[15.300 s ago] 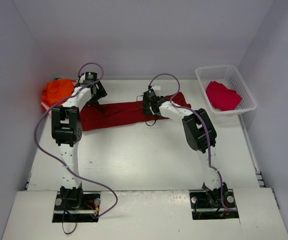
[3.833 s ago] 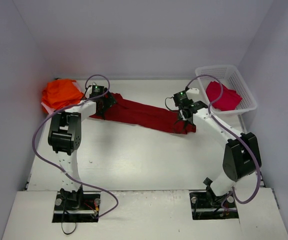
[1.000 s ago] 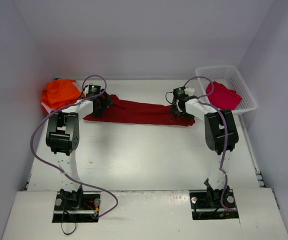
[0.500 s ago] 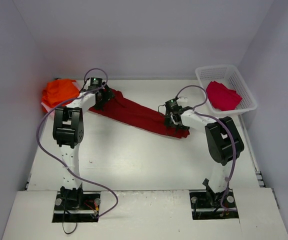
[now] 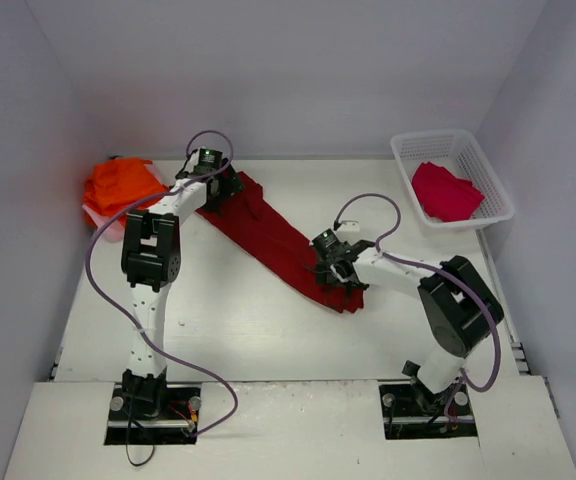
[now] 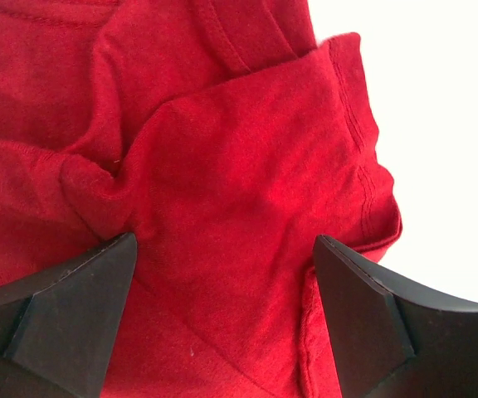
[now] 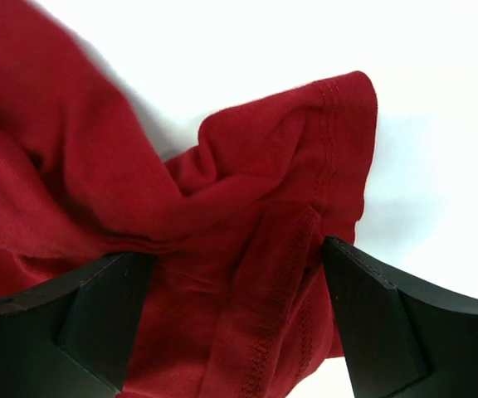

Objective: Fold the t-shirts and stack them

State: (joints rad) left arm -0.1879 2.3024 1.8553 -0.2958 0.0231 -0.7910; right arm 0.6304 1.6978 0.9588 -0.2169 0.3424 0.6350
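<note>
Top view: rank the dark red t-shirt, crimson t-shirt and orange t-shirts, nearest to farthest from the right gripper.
1. Dark red t-shirt, under the right gripper, mid-table.
2. Crimson t-shirt, in the basket, far right.
3. Orange t-shirts, far left corner.

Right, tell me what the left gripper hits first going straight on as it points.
The left gripper would meet the dark red t-shirt first: bunched cloth lies between its open fingers, table beneath. Whether they touch already is unclear.
</note>
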